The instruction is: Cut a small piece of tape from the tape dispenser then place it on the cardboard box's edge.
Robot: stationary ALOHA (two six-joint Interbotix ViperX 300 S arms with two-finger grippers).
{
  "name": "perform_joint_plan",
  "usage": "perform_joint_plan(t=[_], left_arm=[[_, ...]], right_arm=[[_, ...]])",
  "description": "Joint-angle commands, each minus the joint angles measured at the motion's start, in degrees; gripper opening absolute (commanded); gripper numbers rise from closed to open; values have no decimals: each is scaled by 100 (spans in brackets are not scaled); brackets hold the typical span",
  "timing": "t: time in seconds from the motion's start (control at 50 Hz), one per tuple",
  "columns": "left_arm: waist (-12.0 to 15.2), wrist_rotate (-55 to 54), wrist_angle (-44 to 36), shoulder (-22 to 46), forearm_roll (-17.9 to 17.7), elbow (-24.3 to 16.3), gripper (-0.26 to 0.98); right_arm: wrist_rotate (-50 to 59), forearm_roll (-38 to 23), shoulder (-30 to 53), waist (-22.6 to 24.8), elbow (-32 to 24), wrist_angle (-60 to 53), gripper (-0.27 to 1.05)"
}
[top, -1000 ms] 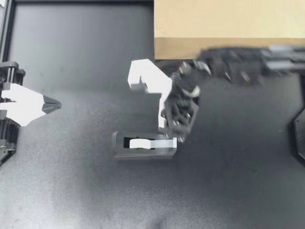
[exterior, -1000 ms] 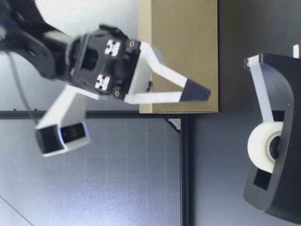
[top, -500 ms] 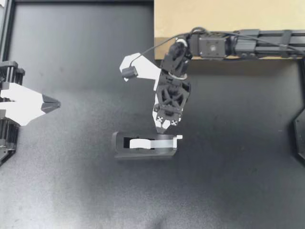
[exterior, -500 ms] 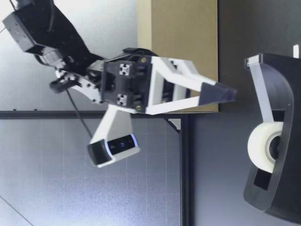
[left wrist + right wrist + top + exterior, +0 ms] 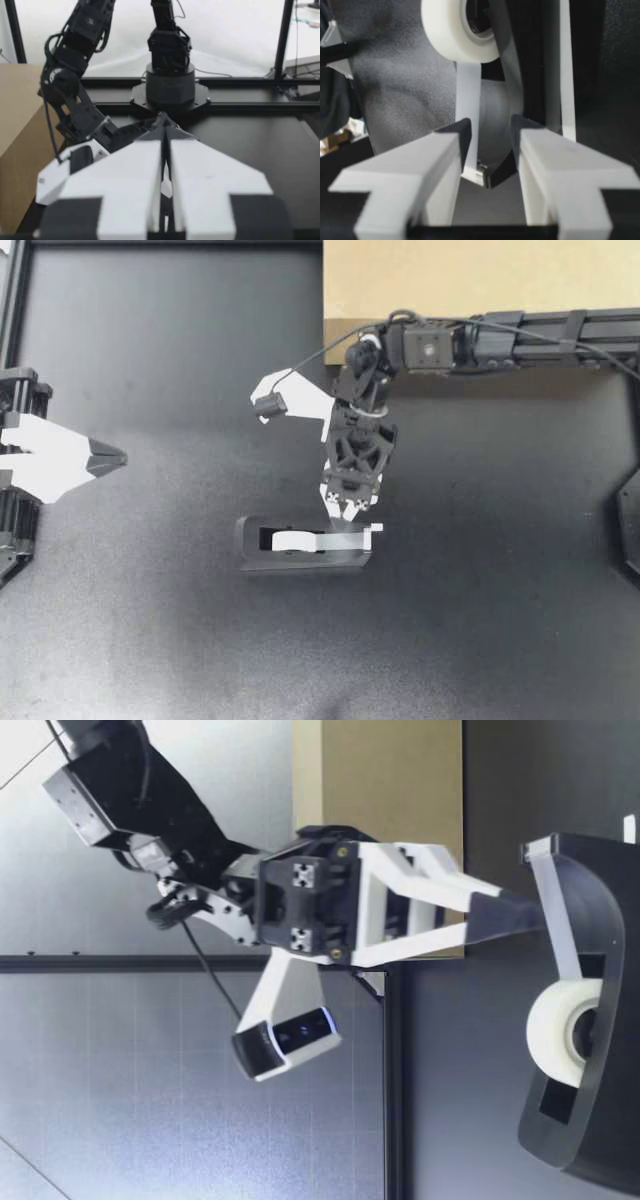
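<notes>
R gripper [image 5: 490, 134] open, tape strip [image 5: 468, 95] btwn fingers [image 5: 545, 160], roll [image 5: 451, 30] ahead, dispenser [image 5: 532, 60].

Dark table [image 5: 150, 440]: tape dispenser [image 5: 300, 560], cardboard box [image 5: 470, 280]

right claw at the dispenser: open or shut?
Open. My right claw shows a clear gap between its fingers in the right wrist view; the white tape strip on the black plastic tape dispenser is not pinched.

I see tape dispenser [image 5: 255, 558] black, its tape roll [image 5: 292, 540] plain white. Cardboard box [image 5: 480, 280] tan on top, darker brown on side face. Table [image 5: 150, 360] matte black, no pattern. My right gripper [image 5: 347, 514]: white fingers, black tips, black body. My left gripper [image 5: 118, 457]: white, dark tips.
</notes>
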Motion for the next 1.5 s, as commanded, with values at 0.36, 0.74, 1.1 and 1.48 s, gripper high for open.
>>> perform_joint_plan(t=[0.36, 0.74, 1.1, 1.48], left_arm=[[9, 9, -62, 44, -9, -70, -9], [18, 9, -62, 44, -9, -53, -9], [18, 9, -70, 44, -9, -62, -9], [9, 18, -62, 44, -9, -88, -9]], right_arm=[[-9, 44, -132, 158, -79, 70, 30], [-18, 44, -264, 158, -79, 105, -1], [-9, 132, -501, 158, -62, 149, -8], [-26, 70, -879, 62, 527, 62, -8]])
